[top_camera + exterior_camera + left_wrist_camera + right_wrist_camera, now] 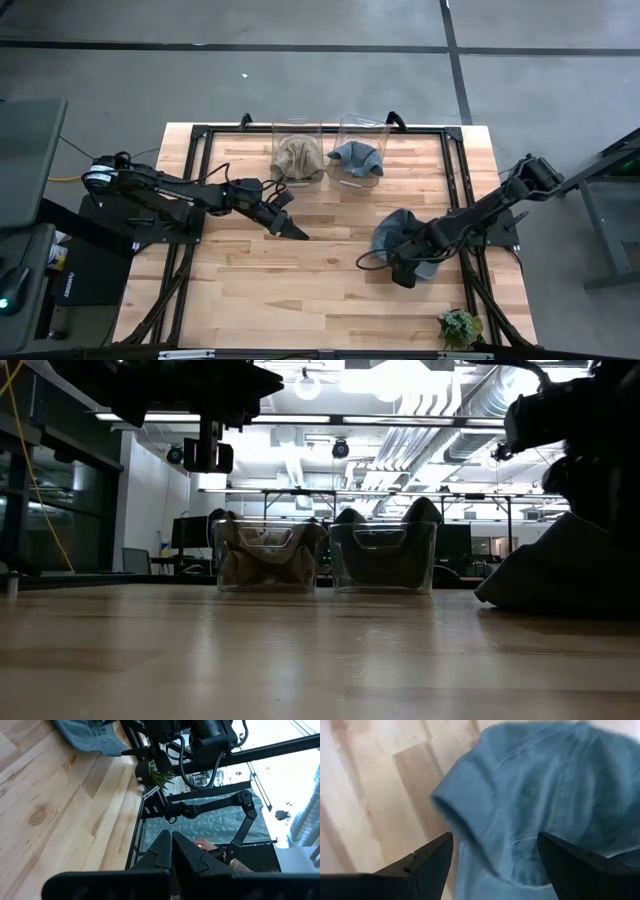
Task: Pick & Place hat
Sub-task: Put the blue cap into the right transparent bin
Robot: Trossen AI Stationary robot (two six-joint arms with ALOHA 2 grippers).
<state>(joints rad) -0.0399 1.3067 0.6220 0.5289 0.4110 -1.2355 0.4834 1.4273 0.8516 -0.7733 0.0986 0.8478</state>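
A blue-grey hat (pixel 402 236) lies crumpled on the right half of the table; it fills the right wrist view (pixel 540 795) and shows at the right of the low view (pixel 565 575). My right gripper (pixel 402 272) is open just over the hat's near edge, its fingers (pixel 430 862) wide apart on either side of the cloth. My left gripper (pixel 297 232) is shut (pixel 172 852) and hovers above bare wood near the table's middle. A tan hat (pixel 297 158) and another blue hat (pixel 356 158) each sit in a clear bin at the far edge.
The two clear bins (pixel 268 555) (pixel 383 555) stand side by side at the far edge. A small green plant (pixel 460 327) sits at the near right corner. A black frame rail (pixel 452 170) runs around the table. Bare wood lies between the arms.
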